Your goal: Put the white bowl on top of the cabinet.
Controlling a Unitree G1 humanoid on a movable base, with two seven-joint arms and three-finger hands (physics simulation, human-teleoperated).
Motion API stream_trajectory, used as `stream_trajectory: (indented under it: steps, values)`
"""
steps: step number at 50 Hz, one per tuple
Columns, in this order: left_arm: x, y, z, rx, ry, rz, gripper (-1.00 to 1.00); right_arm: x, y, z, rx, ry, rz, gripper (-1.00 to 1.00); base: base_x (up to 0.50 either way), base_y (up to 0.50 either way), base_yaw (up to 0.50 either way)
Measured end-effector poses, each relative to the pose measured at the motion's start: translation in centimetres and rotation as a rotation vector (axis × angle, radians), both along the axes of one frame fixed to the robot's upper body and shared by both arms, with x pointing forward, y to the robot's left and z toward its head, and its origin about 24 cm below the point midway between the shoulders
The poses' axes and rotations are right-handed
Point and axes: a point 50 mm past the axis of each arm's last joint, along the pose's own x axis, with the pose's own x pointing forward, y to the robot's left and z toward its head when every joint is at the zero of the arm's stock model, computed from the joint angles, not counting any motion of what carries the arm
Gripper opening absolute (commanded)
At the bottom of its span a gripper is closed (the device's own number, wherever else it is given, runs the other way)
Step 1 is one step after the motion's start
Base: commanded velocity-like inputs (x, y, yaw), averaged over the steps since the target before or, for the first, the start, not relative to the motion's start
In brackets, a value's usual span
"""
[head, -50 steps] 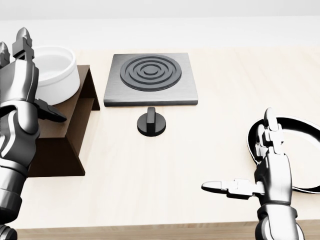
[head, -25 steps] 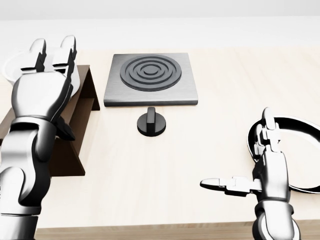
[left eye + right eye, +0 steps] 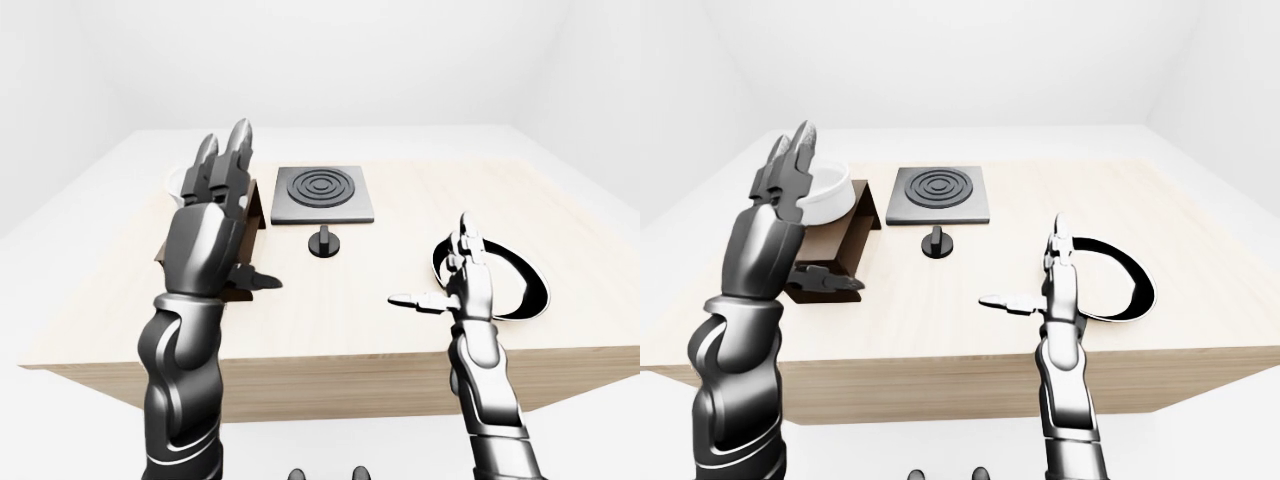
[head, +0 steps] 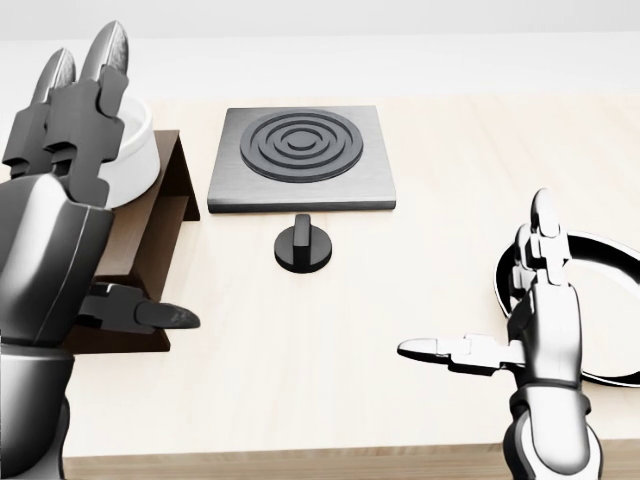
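The white bowl (image 3: 826, 196) sits on top of the dark brown cabinet (image 4: 160, 225) at the left of the table. It also shows in the head view (image 4: 135, 155), partly hidden by my left hand. My left hand (image 4: 112, 190) is open and empty, fingers spread and pointing up, raised between the camera and the bowl, and apart from the bowl. My right hand (image 4: 488, 300) is open and empty at the lower right, thumb pointing left, just left of the black pan.
A grey hotplate (image 4: 300, 155) with rings lies at the middle top, with a black knob (image 4: 303, 246) below it. A black pan (image 4: 600, 300) with a white inside lies at the right. The table edge (image 4: 300, 455) runs along the bottom.
My left hand moved from the bowl's left side across it, then rose nearer the camera, still open. The bowl stays on the cabinet. The right hand has barely moved.
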Motion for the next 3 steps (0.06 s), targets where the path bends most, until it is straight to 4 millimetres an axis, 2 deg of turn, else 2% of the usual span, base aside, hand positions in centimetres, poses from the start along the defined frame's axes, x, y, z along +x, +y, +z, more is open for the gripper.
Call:
stream_trajectory:
  steps: [3]
  values:
    - [-1.26,-0.27,0.35,-0.049,-0.021,-0.065,1.00,-0.01,0.08,0.47,-0.004,-0.012,-0.001,1.00,0.00,0.00,0.00]
